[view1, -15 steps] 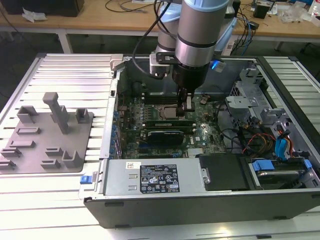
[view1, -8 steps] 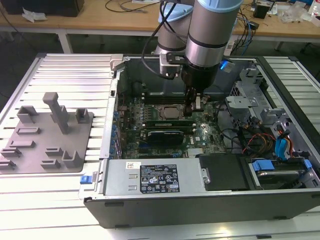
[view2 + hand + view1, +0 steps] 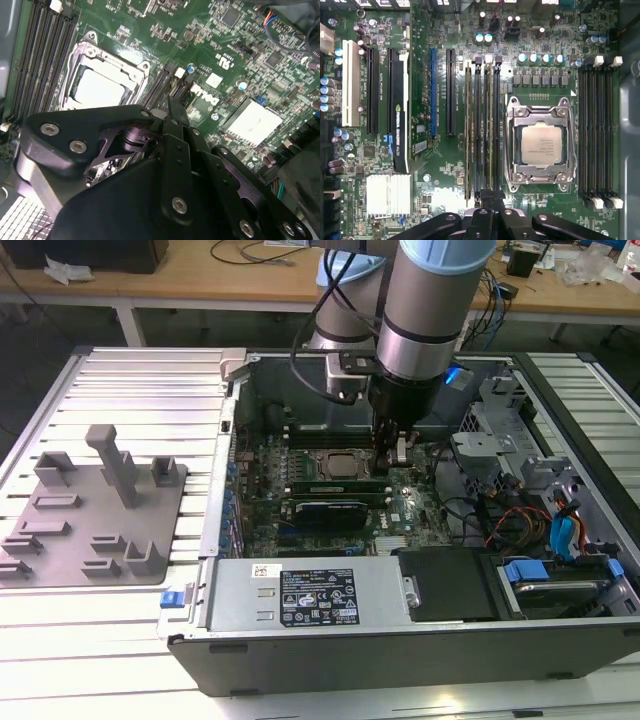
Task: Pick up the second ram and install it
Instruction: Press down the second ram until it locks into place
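Long, narrow green circuit-board memory stick [image 3: 489, 130] standing in a slot
It stands upright on its long edge between black slots, just beside the square silver processor [image 3: 540, 145]

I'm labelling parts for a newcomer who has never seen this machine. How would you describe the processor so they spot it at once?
Look inside the open computer case at the green motherboard. In the first wrist view, the processor lies flat between two banks of long black memory slots. It is the only smooth silver square in a metal socket frame; the heatsink is ribbed.
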Robot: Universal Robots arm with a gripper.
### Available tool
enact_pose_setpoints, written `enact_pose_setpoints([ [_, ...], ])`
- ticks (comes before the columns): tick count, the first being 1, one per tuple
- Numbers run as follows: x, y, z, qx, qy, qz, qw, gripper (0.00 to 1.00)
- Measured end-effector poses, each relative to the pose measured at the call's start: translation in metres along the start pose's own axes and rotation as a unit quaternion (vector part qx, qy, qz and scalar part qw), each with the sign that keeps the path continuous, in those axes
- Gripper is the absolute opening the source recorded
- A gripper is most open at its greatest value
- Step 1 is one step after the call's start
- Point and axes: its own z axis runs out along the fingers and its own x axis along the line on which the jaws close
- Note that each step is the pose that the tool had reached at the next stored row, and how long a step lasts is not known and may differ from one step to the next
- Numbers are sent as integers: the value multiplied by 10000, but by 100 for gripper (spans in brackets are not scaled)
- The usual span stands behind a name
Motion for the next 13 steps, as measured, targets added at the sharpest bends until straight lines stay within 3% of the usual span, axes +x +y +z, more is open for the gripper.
enact_pose_setpoints([
  [9, -18, -16, 143, 0, 0, 0, 10000, 8],
  [13, -17, -17, 168, 0, 0, 0, 10000, 8],
])
